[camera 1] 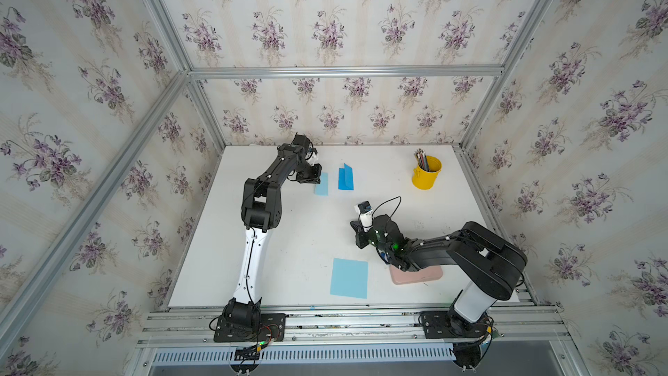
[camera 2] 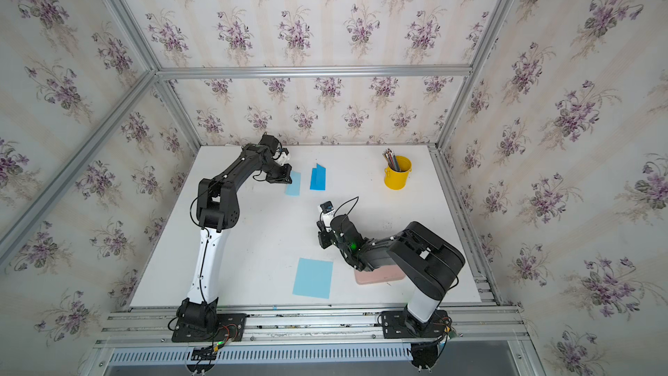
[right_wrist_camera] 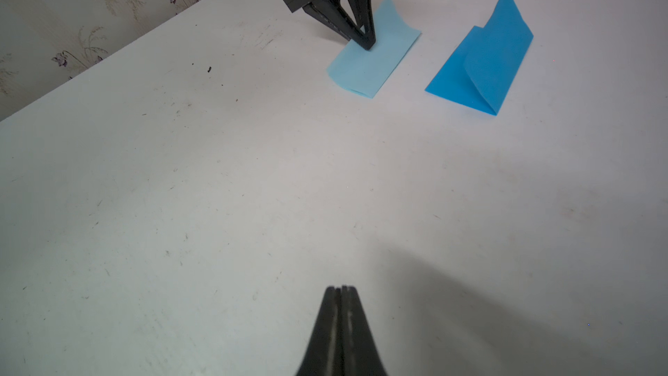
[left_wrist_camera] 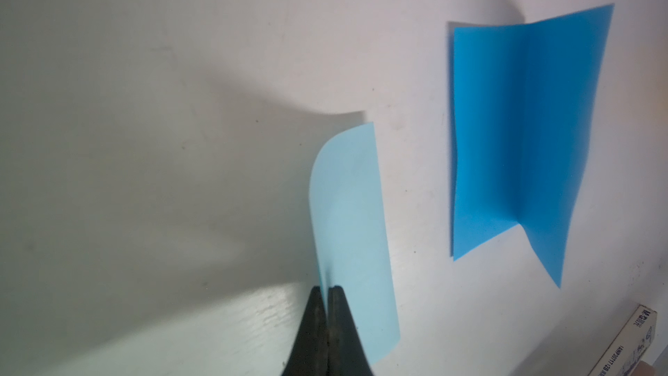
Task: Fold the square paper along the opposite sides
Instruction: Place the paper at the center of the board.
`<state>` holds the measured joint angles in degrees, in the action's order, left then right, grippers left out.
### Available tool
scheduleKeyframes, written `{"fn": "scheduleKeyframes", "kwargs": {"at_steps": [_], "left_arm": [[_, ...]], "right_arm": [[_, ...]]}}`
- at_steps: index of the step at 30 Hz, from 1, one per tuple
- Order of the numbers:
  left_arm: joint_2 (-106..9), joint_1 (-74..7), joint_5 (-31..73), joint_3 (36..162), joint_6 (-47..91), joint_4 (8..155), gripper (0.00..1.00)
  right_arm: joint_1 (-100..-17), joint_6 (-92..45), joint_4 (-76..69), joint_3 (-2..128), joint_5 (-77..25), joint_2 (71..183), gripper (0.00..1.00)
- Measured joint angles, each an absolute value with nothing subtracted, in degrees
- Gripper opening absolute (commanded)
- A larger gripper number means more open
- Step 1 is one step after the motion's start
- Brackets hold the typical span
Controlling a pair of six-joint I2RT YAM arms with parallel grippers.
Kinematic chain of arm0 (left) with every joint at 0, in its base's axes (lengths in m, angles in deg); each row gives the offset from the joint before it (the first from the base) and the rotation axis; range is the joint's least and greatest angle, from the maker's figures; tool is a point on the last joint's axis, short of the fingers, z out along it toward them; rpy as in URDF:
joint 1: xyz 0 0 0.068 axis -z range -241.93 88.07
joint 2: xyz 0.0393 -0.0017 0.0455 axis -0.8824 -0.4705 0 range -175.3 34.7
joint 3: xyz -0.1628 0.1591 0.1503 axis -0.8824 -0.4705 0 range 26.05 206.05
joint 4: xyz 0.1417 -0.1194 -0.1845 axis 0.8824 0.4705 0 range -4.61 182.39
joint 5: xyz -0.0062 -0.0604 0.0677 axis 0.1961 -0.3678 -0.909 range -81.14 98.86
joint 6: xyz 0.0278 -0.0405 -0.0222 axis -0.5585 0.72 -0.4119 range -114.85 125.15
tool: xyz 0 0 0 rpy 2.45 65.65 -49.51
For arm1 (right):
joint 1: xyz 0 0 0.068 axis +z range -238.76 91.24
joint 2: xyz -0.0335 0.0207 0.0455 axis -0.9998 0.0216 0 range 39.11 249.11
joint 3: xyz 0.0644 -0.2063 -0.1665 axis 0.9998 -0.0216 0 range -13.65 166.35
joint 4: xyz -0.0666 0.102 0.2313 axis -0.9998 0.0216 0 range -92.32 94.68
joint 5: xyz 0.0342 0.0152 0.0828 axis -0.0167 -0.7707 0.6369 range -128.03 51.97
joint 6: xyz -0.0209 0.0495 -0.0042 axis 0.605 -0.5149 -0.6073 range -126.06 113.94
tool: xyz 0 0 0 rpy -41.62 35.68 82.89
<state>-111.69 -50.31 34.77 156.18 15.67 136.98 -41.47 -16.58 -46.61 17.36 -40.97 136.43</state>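
The left claw [right_wrist_camera: 368, 45] is clenched, its tips set down on the pale folded paper [right_wrist_camera: 374, 61], which lies on the desk [camera 1: 289, 247] near the far edge, left of the middle. In the left wrist view the two fingers [left_wrist_camera: 339, 320] meet along the paper's rounded fold line; whether any paper is pinched between them cannot be told. This paper is doubled over into a narrow strip, its fold still curved rather than pressed flat. Just beside it, apart and toward the right edge, lies a deep blue paper [camera 1: 346, 178], also folded, with one flap standing up off the desk. The right claw [right_wrist_camera: 341, 288] is clenched too and empty, hanging over bare desk around the middle, well apart from both folded papers. Near the front edge lies a flat sheet [camera 1: 349, 278] of pale blue, unfolded. A pink pad [camera 1: 430, 276] sits beside it, partly under the right arm. A yellow cup [camera 1: 426, 175] holding pencils [camera 1: 422, 159] stands toward the far right corner.
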Motion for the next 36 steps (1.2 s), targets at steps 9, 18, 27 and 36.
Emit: {"fn": "scheduleKeyframes", "kwargs": {"at_steps": [9, 18, 27, 36], "left_arm": [[-113.04, -50.49, 34.84, 157.93, 18.01, 135.08, 0.23], [-111.40, -50.60, 34.75, 154.78, 19.28, 132.31, 0.41], [-106.20, -51.19, 33.79, 150.80, 20.94, 130.18, 0.53], [-99.90, -50.86, 35.58, 147.15, 22.71, 125.90, 0.51]], "right_arm": [[-41.52, -16.82, -46.59, 18.98, -40.13, 137.52, 0.00], [-41.56, -17.65, -46.50, 19.70, -40.11, 137.54, 0.06], [-41.58, -17.50, -45.69, 20.51, -39.85, 137.54, 0.18], [-41.95, -16.23, -43.90, 20.99, -39.50, 136.25, 0.27]]}}
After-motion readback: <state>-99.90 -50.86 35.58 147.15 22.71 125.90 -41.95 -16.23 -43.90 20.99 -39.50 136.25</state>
